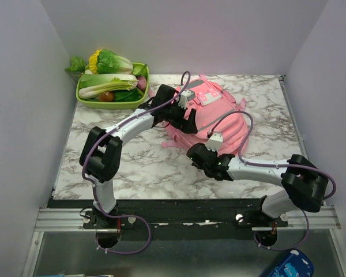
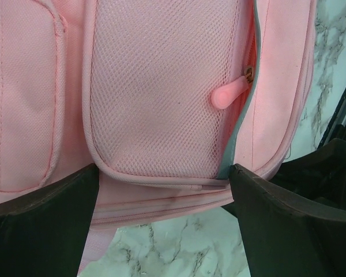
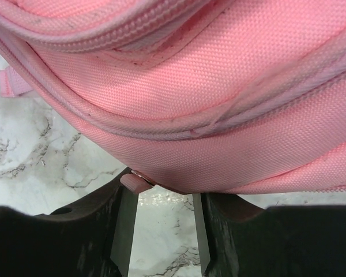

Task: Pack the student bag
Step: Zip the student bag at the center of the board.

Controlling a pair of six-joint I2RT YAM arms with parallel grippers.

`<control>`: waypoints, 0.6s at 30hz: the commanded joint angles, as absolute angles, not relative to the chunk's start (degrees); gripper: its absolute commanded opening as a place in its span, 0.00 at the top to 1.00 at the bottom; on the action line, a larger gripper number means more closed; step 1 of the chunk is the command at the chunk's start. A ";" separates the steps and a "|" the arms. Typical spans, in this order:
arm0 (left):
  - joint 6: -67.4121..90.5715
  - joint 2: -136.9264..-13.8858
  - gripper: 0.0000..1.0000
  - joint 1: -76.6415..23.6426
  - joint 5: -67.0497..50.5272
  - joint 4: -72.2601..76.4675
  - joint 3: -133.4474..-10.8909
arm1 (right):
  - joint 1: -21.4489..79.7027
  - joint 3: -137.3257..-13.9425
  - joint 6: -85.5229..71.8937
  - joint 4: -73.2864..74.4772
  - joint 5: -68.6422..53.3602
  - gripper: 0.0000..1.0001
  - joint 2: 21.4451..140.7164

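Observation:
The student bag (image 1: 216, 115) is a large pink backpack lying on the marble table (image 1: 132, 167), with its grey-and-white patch (image 1: 206, 96) on top. My left gripper (image 1: 183, 117) is at the bag's left side. In the left wrist view it (image 2: 161, 193) is open wide, with its fingers (image 2: 46, 202) on either side of the edge below a mesh pocket (image 2: 161, 86) that has a pink zip pull (image 2: 228, 95). My right gripper (image 1: 197, 151) is at the bag's near edge. In the right wrist view it (image 3: 164, 202) is open, and a small pink zip pull (image 3: 132, 183) lies at its left fingertip under the bag (image 3: 207, 104).
A green tray (image 1: 83, 97) of vegetables stands at the table's far left corner. A blue pencil case (image 1: 288, 266) lies below the table's front edge at the right. White walls close in the table on three sides.

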State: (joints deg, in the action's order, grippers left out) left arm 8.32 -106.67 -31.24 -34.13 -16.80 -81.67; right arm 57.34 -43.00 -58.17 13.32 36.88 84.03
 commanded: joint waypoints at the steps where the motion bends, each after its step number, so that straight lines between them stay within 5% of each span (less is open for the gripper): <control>1: 8.79 -104.86 0.01 -32.52 -37.35 -16.61 -80.51 | 57.74 -42.28 -61.96 11.87 40.69 0.51 86.66; 9: 11.77 -103.45 0.01 -33.22 -38.58 -15.65 -78.93 | 57.74 -44.82 -63.54 12.83 43.59 0.56 92.28; 18: 9.85 -102.66 0.01 -34.89 -36.74 -17.40 -78.66 | 57.74 -44.56 -66.01 13.54 45.79 0.76 91.15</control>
State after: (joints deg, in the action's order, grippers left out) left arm 9.85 -104.88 -33.04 -34.48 -15.51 -79.68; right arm 57.43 -43.79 -63.72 13.87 41.17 91.92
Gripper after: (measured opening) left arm 0.987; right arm 0.285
